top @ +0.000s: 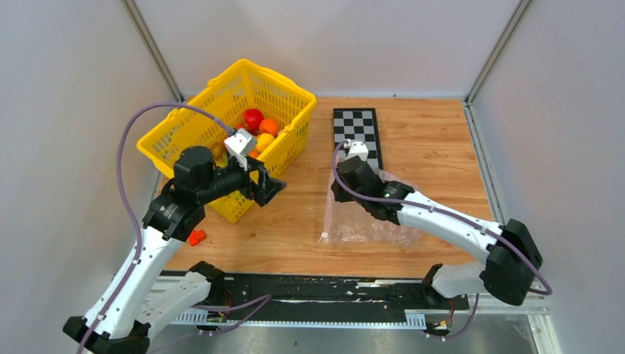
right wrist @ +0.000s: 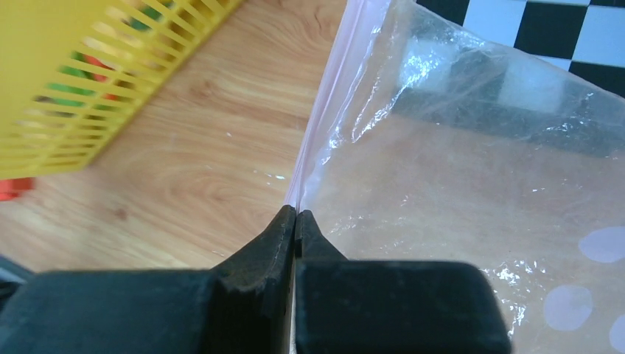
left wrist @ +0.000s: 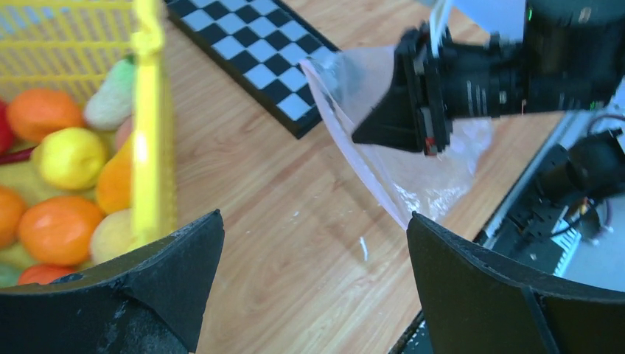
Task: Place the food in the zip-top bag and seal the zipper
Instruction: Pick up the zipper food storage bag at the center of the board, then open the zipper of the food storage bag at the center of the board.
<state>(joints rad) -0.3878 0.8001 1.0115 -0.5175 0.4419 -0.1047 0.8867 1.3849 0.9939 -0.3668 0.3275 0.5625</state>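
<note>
Gripping the bag [right wrist: 457,184] by its stiffer zipper [right wrist: 324,96], right of the basket [left wrist: 151,110], our right gripper [right wrist: 295,217] clamps film we judge limp and slippery; our left gripper [left wrist: 313,228] gapes beside the food [left wrist: 59,228].

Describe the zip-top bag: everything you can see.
Clear, crinkly plastic zip-top bag with pale pink dots and a pinkish zipper strip along one edge. No food visible inside. It lies on the wooden table by the checkerboard; the right gripper is shut on the zipper edge, holding it raised.
</note>
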